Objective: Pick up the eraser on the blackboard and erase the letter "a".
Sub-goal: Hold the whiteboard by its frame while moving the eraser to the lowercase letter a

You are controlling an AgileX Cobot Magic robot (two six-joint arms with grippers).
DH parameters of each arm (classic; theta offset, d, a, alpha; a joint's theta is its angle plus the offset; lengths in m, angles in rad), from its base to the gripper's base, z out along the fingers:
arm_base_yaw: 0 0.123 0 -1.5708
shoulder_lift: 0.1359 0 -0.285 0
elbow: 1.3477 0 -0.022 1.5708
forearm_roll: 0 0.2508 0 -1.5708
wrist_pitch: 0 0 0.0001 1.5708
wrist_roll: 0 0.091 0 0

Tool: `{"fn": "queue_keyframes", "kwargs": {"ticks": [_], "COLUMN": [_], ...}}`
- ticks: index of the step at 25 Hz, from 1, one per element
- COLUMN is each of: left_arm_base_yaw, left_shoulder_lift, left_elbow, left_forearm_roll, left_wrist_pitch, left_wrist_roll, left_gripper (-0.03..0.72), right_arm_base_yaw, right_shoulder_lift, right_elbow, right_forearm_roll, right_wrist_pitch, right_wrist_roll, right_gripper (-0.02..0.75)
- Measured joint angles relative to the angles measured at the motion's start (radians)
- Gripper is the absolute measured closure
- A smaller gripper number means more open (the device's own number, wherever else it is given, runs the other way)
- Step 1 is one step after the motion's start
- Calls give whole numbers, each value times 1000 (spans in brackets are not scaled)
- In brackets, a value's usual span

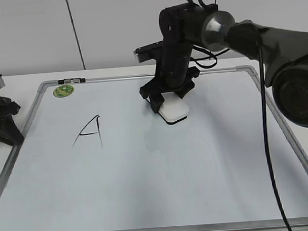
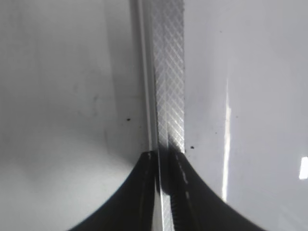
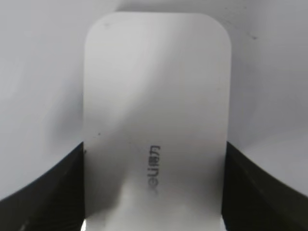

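Eraser [image 3: 155, 130] seemingly between right gripper [image 3: 154, 192] fingers.

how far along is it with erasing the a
Done: the right gripper is shut on the eraser, its fingers flanking the eraser's long sides. In hand: the eraser sits low over the blackboard; contact is unclear. Left: no small "a" is visible, so whether it's hidden or erased can't be told. The capital A is untouched. The left gripper idles at the board's edge.

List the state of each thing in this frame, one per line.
eraser: gripped at its sides, resting on the board
right gripper: shut on the eraser
left gripper: idle at the board's left frame, jaws unclear
blackboard: flat, capital A intact; no small "a" visible
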Motion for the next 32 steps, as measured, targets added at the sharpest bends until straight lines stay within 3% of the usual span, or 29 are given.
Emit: {"fn": "queue_keyframes", "kwargs": {"ticks": [9,26,32], "left_arm_base_yaw": [0,0,0], "left_shoulder_lift": [0,0,0], "left_elbow": [0,-2,-4], "left_forearm_roll": [0,2,4], "left_wrist_pitch": [0,0,4], "left_wrist_roll": [0,0,0], "left_gripper": [629,629,629], "right_arm_base_yaw": [-67,-144,-164], "right_shoulder_lift": [0,14,-75], "right_elbow": [-2,-56,-56], "right_forearm_roll": [15,-79,-60], "right_wrist_pitch": [12,41,51], "right_wrist_roll": [29,65,58], "right_gripper": [197,198,198]}}
